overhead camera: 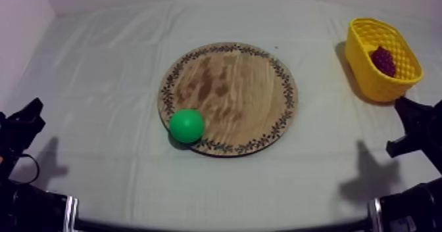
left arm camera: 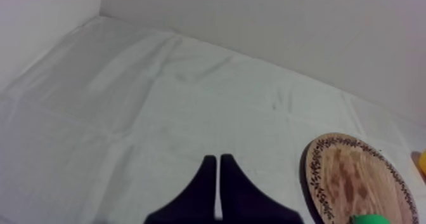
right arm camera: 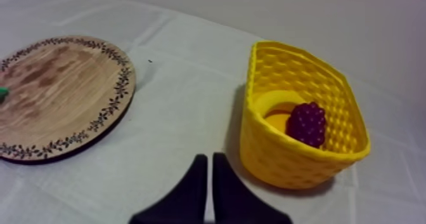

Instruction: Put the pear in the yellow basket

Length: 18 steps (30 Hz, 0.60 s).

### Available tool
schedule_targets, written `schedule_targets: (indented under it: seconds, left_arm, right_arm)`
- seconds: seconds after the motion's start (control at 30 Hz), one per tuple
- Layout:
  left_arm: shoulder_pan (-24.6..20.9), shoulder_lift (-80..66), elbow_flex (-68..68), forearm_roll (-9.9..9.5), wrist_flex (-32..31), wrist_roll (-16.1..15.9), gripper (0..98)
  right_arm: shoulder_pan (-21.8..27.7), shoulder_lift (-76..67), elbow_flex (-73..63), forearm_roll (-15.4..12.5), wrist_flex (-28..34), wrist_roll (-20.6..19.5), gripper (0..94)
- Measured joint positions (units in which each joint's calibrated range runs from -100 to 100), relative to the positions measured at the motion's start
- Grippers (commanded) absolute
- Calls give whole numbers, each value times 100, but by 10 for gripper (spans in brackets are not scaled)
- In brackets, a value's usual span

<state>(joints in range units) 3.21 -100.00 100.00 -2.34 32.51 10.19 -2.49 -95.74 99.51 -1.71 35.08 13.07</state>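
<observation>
pear (overhead camera: 187, 125): green, round in outline; sits on the wooden board (overhead camera: 243, 83) at its near-left rim, over the patterned border; nothing touches it.
wooden board: lies flat on the cloth (overhead camera: 92, 77) at mid-table; the rest of its face is bare.
yellow basket (overhead camera: 368, 77): stands upright at the far right of the table, well apart from the board.
grapes (overhead camera: 383, 60): dark purple-red bunch, lying inside the basket.
top view: gives the pear whole, and the board and basket together.
left wrist view: catches a green sliver of the pear at the board's near edge, plus a long run of bare cloth.
right wrist view: looks into the basket, where the grapes lie low against the woven wall; a speck of green shows at the board's rim.
left gripper (left arm camera: 217, 160): fingers pressed together in a narrow wedge, nothing between them; over bare cloth, with the board off to one side.
left arm (overhead camera: 20, 126): low at the table's near-left edge, well apart from the board.
right gripper (right arm camera: 208, 157): fingers together, same narrow wedge, holding nothing; over the cloth between board and basket, nearer the basket.
right arm (overhead camera: 424, 123): low at the near-right edge, near the basket.
count: one pear, one board, one basket, one bunch of grapes, two grippers.
</observation>
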Motion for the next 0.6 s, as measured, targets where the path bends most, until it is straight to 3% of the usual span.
schedule_targets:
  seconds: [0.3, 0.6]
  left_arm:
    - [0, 0, 0, 0, 0, 0, 1]
    - [0, 0, 0, 0, 0, 0, 1]
  right_arm:
    - [-480, 931, -1172, -78, 206, 230, 5]
    - [-1607, 3124, -3892, 490, 1535, -438, 5]
